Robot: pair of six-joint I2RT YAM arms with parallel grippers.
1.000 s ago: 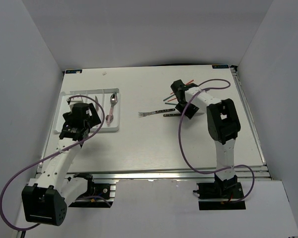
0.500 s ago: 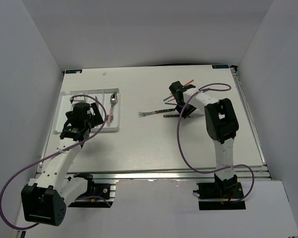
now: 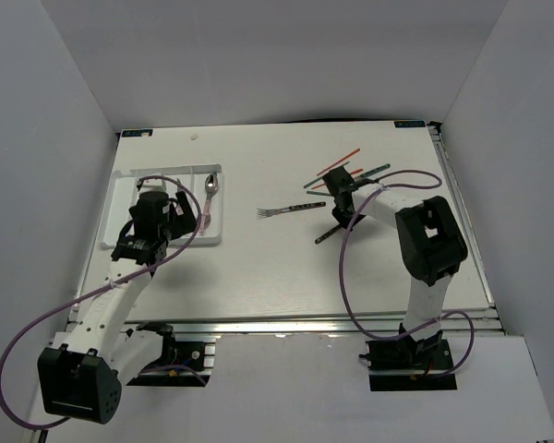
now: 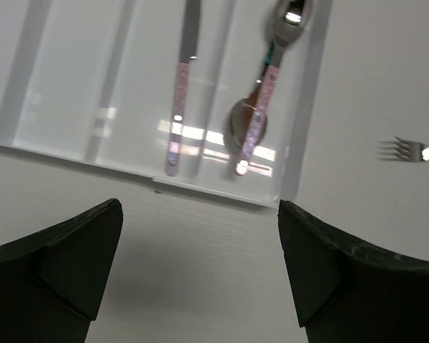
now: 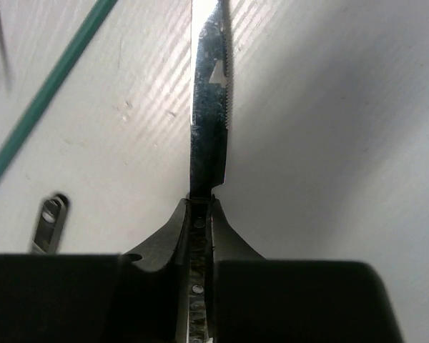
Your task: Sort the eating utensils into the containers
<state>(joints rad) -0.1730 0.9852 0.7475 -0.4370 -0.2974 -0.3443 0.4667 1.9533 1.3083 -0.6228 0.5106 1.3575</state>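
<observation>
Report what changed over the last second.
The right gripper closed on the dark-handled knife and swung it off its spot beside the fork, toward the near edge. The left gripper stays open by the tray; the fork has not moved.

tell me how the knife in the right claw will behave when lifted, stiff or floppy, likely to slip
Probably stiff: the knife blade runs straight out of the right claw with no sag. It might swivel or slip, since the claw pinches only a narrow strip of handle and the metal looks glossy. Being flat, it should not roll if dropped.
</observation>
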